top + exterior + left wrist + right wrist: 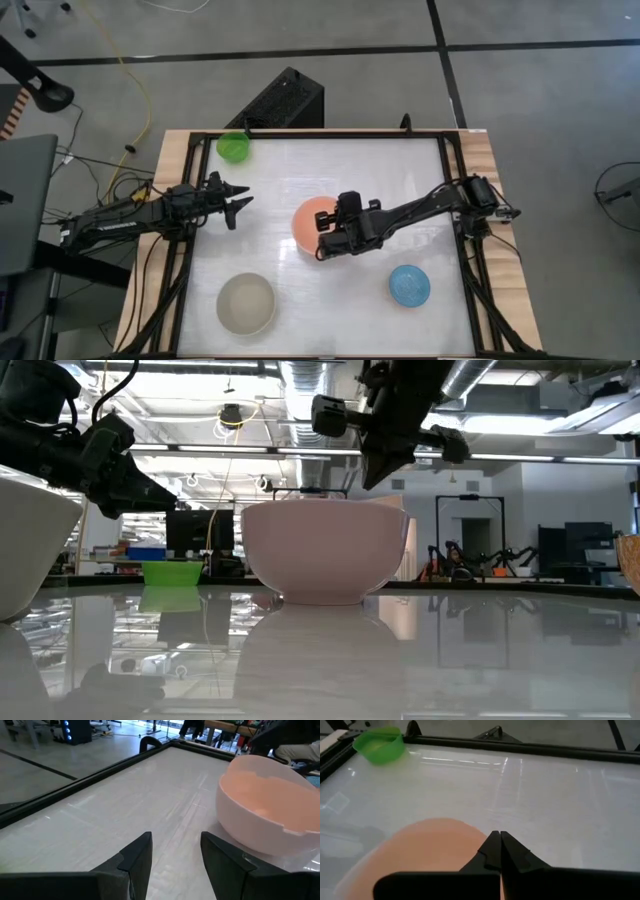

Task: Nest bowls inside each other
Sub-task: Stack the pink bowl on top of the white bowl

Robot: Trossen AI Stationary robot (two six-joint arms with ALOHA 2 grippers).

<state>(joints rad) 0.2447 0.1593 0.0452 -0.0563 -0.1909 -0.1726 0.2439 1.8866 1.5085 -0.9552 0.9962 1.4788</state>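
Note:
The pink-salmon bowl (308, 228) stands upright mid-table; its outer wall (320, 550) looks whitish, and I cannot tell whether a white bowl sits under it. My right gripper (323, 216) (497, 839) is shut and slants down over the right part of this bowl, its tips close above the rim in the low view. The green bowl (233, 148) rests at the far left corner, the grey-beige bowl (246, 303) near left, the light blue bowl (410, 285) near right. My left gripper (236, 206) (175, 851) waits open left of the pink bowl (265, 795). My right gripper has its shut fingertips (368, 480) at the pink bowl's rim (380, 501), coming from above and slanting down toward the far left. I cannot tell whether they touch the rim. The bowl stands on its base on the table.
A black rail (330, 133) frames the white tabletop. A dark case (285, 100) stands beyond the far edge. Bare tabletop lies between the pink bowl and the far right corner (400, 170).

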